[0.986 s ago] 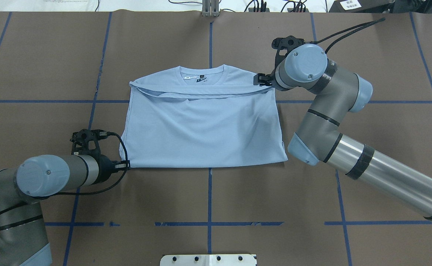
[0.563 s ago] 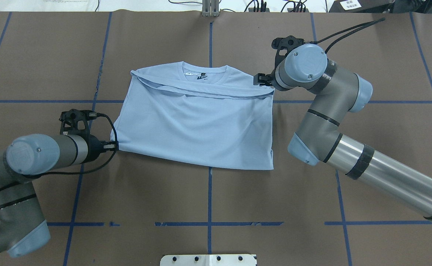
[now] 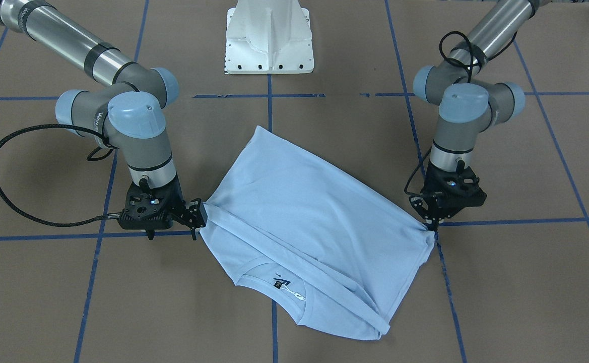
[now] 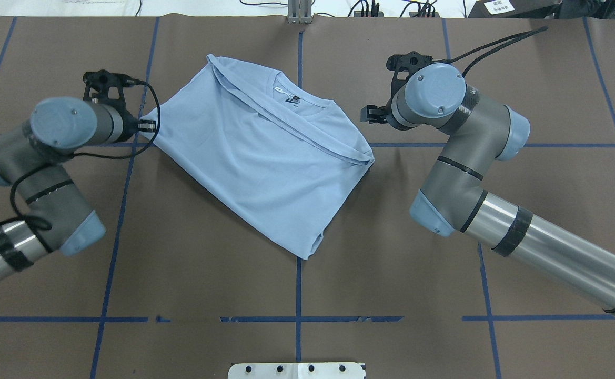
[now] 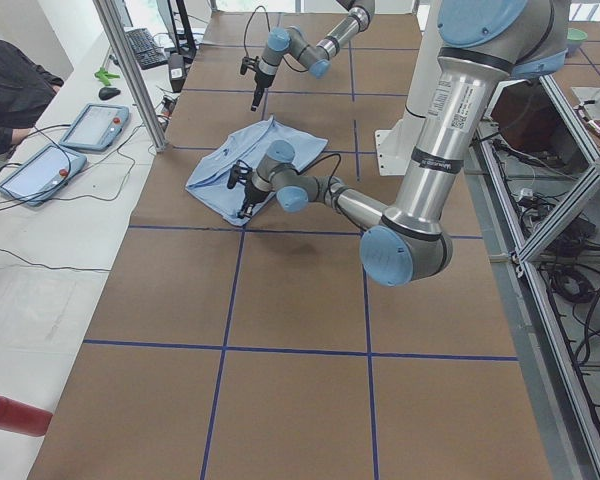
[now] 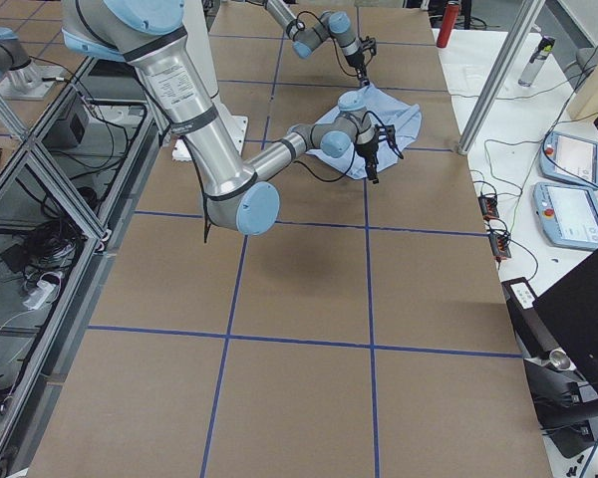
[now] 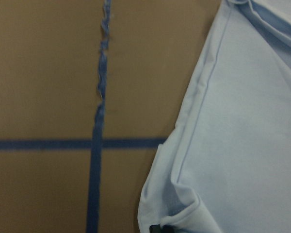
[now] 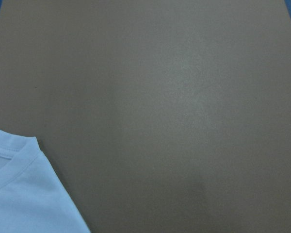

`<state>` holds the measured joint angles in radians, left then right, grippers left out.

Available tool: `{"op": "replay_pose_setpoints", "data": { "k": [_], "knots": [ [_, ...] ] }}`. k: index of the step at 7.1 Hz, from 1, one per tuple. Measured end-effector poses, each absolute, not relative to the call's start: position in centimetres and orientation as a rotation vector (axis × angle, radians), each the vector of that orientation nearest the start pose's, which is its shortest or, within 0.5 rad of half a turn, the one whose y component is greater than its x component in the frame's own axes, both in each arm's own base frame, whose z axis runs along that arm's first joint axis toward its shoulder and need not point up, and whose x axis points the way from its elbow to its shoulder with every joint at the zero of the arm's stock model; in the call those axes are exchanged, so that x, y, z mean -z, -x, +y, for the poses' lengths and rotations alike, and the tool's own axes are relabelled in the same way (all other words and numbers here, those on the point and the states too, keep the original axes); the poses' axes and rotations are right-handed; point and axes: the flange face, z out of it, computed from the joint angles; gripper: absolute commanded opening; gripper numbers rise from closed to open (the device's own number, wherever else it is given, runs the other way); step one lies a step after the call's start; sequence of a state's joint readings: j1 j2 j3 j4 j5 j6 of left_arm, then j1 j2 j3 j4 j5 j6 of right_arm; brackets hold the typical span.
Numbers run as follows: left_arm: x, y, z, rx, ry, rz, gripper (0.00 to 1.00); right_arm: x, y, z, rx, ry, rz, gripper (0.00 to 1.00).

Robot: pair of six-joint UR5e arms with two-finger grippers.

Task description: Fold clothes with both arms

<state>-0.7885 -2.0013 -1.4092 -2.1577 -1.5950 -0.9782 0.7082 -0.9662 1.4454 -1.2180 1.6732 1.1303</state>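
Mid-fold, I judge: pale blue T-shirt (image 4: 265,158) skewed on the desk (image 4: 207,284), left end effector (image 4: 149,125) clamped on its corner; right end effector (image 4: 369,113) just beside it, spread I cannot tell; next, regrip there

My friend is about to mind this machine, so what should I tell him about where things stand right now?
Left hand: shut on a corner of the T-shirt.
Right hand: looks open, holds nothing, beside the T-shirt's edge.
T-shirt: lies askew on the table, neck label showing.
Done: folded in half, hem up to the shoulders.
Left: straighten it, probably fold again.
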Motion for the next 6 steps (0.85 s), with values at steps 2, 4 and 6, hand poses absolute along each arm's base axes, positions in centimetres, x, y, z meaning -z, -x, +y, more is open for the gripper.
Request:
{"op": "replay_pose_setpoints", "data": {
  "k": [2, 4, 6],
  "knots": [
    [-43.8, -39.7, -67.0, 0.176, -0.556, 0.61, 0.0, -32.3, 47.4, -56.8, -0.215, -0.371, -0.755, 1.0],
    [-44.3, -39.1, -70.6, 0.14, -0.592, 0.595, 1.0, -31.8, 47.7, -56.4, -0.214, -0.371, -0.764, 1.0],
    [-44.1, -37.7, -69.7, 0.109, -0.624, 0.693, 1.0, -29.9, 49.8, -55.5, -0.243, -0.349, -0.797, 0.99]
  ]
}}
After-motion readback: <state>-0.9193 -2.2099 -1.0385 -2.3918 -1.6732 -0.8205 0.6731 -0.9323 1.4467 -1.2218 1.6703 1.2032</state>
